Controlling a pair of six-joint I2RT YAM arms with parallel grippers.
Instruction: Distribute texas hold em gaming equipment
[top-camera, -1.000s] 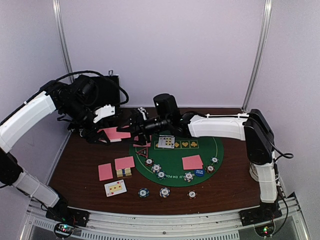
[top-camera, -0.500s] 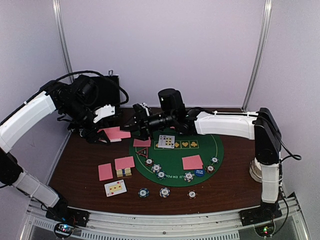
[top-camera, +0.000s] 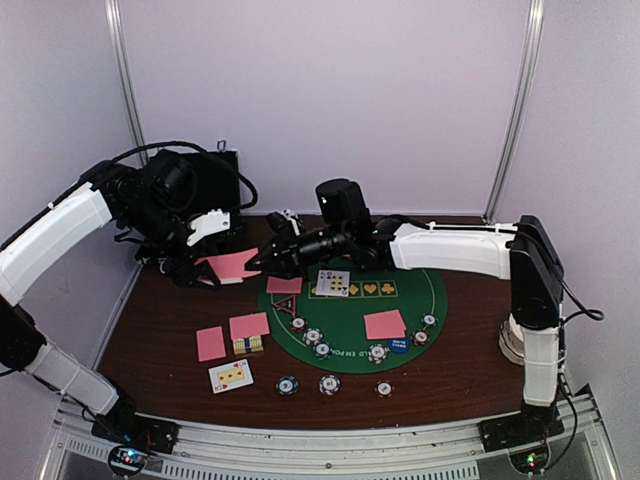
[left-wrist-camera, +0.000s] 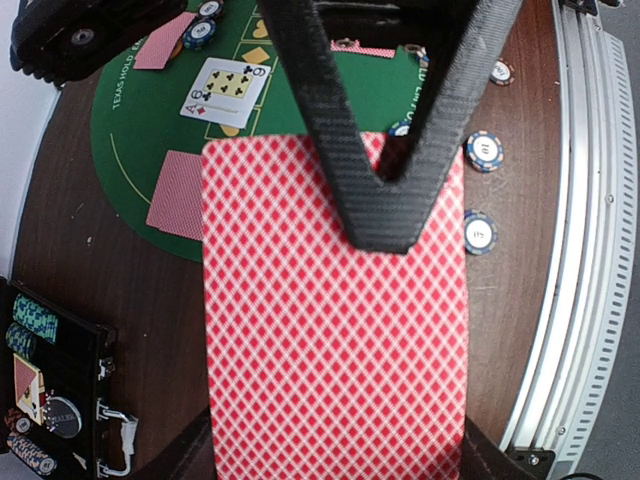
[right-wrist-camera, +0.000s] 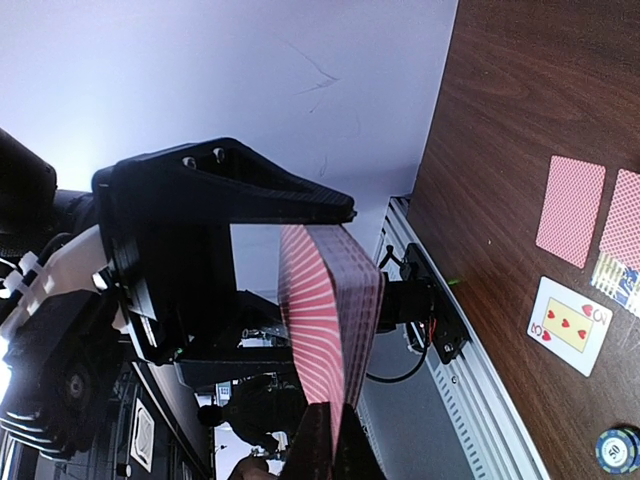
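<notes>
Count's on! Pink-backed cards (top-camera: 211, 343) lying face-down as singles: at least 5. Plus 1 stack (top-camera: 232, 265) of pink-backs up off the table, no. of cards in it can't tell. Face-up cards (top-camera: 231, 375): 4, incl. a pair side by side and 1 half-hidden under a pink-back. Striped chips (top-camera: 288, 385): 12 out in the open, w/ more sitting in the black case (left-wrist-camera: 85, 350), too small to count. Case itself: 1. Blue button (top-camera: 399, 345): 1. Triangle marker (top-camera: 283, 305): 1. Green mat (top-camera: 425, 295): 1. Arms: 2, i.e. left arm (top-camera: 55, 235) and right arm (top-camera: 450, 250).
</notes>
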